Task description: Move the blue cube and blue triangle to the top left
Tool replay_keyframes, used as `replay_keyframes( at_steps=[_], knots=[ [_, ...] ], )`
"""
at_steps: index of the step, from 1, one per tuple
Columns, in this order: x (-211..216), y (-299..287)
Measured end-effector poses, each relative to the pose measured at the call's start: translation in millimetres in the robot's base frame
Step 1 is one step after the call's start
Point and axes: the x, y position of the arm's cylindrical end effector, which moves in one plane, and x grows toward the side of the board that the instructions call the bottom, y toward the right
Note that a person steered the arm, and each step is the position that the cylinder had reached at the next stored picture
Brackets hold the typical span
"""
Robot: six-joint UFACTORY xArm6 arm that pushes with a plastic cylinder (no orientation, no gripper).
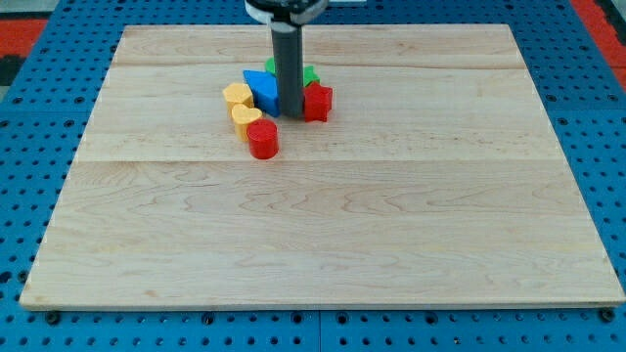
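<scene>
My rod comes down from the view's top and its tip [291, 116] rests on the board in the middle of a block cluster. A blue block [262, 92], its shape unclear, lies just left of the tip and touches the rod. A second blue block does not show apart from it. A red star-like block [316, 101] sits right of the tip. A green block [308, 73] peeks out behind the rod. Two yellow blocks [238, 96] [245, 120] lie left of the blue one. A red cylinder [262, 139] stands below them.
The wooden board [323, 235] lies on a blue pegboard surface [29, 127]. The cluster sits in the board's upper middle, a little left of centre. The rod hides part of the green and blue blocks.
</scene>
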Motion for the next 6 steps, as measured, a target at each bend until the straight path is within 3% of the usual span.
replay_keyframes(
  at_steps=[2, 6],
  knots=[
    [-43.0, -29.7],
    [-49.4, -33.0]
  ],
)
